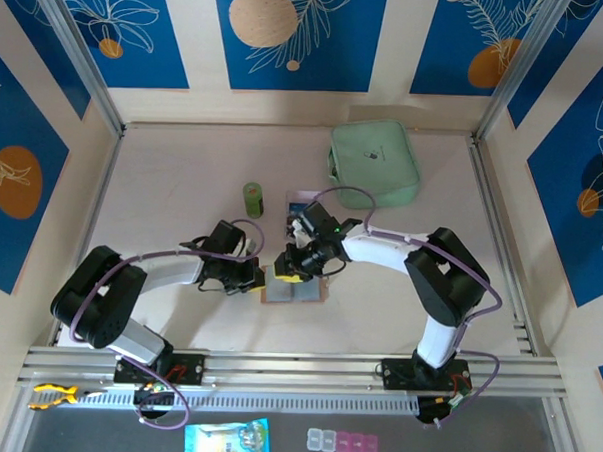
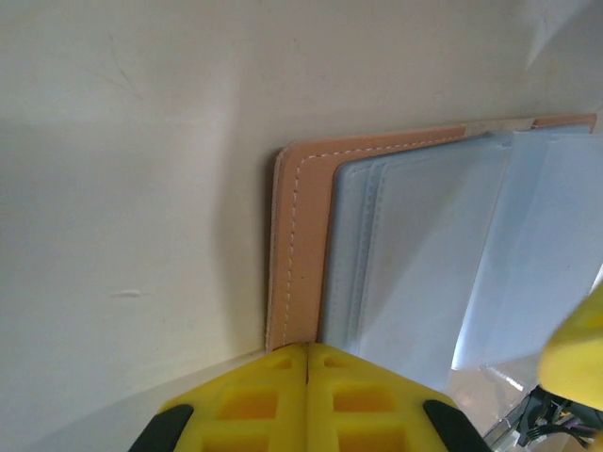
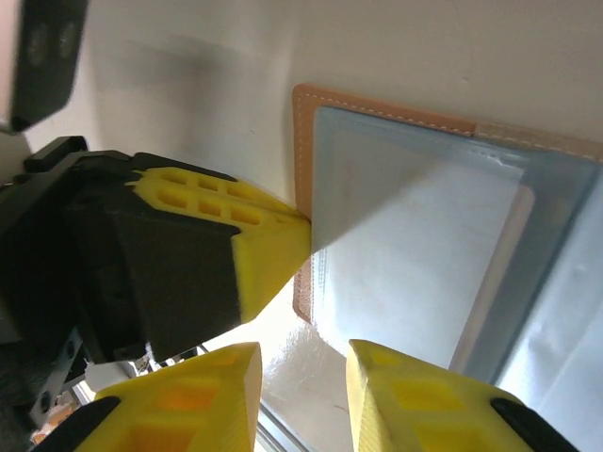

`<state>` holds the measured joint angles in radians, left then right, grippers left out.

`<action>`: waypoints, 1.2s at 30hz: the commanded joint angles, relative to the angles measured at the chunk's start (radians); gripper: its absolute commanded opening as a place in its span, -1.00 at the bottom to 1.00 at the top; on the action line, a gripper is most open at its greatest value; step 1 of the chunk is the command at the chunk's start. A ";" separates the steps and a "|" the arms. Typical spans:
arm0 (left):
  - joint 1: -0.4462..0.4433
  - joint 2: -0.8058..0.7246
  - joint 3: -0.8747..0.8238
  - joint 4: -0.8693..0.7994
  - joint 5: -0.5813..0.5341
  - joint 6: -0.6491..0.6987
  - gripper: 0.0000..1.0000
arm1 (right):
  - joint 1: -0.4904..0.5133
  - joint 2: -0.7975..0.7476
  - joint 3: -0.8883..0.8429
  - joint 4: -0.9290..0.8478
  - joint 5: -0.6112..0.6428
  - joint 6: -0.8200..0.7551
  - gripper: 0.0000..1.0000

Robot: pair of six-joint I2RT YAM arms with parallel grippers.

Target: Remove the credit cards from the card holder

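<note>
The card holder point(image 1: 292, 292) lies open on the table, tan leather with grey-clear pockets point(image 2: 415, 245). My left gripper point(image 2: 308, 347) is shut, its yellow tips resting on the holder's left leather edge point(image 2: 297, 264). That gripper point(image 3: 283, 235) also appears in the right wrist view, at the holder's point(image 3: 303, 122) edge. My right gripper point(image 3: 303, 363) hovers just over the holder's far side with its jaws apart. The glossy table top shows in the gap. A pale card point(image 3: 424, 254) sits inside a pocket. A small card with a blue edge point(image 1: 303, 199) lies on the table behind the right wrist.
A mint-green zip pouch point(image 1: 374, 161) lies at the back right. A small green cylinder point(image 1: 253, 199) stands left of the loose card. Both arms crowd the table's middle, and walls enclose the workspace on three sides.
</note>
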<state>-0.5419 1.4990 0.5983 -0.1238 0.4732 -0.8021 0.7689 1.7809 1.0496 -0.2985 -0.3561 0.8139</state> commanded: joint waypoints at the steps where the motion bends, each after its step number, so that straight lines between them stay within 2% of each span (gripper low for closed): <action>1: -0.008 -0.015 -0.014 -0.037 -0.016 0.023 -1.00 | 0.013 0.039 0.029 -0.011 -0.035 0.008 -0.38; 16: -0.009 -0.014 -0.017 -0.057 -0.028 0.036 -1.00 | 0.013 0.074 0.036 -0.138 0.081 -0.038 -0.36; 29: -0.009 -0.042 0.017 -0.094 -0.047 0.041 -0.99 | -0.019 0.051 -0.019 -0.091 0.044 -0.034 -0.38; 34: -0.009 -0.075 0.032 -0.063 -0.028 0.012 -0.86 | -0.034 0.051 -0.055 -0.031 0.007 -0.018 -0.38; 36: -0.014 -0.079 0.033 -0.030 -0.002 -0.017 -0.70 | -0.038 0.051 -0.070 -0.008 -0.008 -0.012 -0.38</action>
<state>-0.5438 1.4425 0.6029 -0.1722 0.4446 -0.7887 0.7383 1.8404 1.0153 -0.3195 -0.3428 0.7895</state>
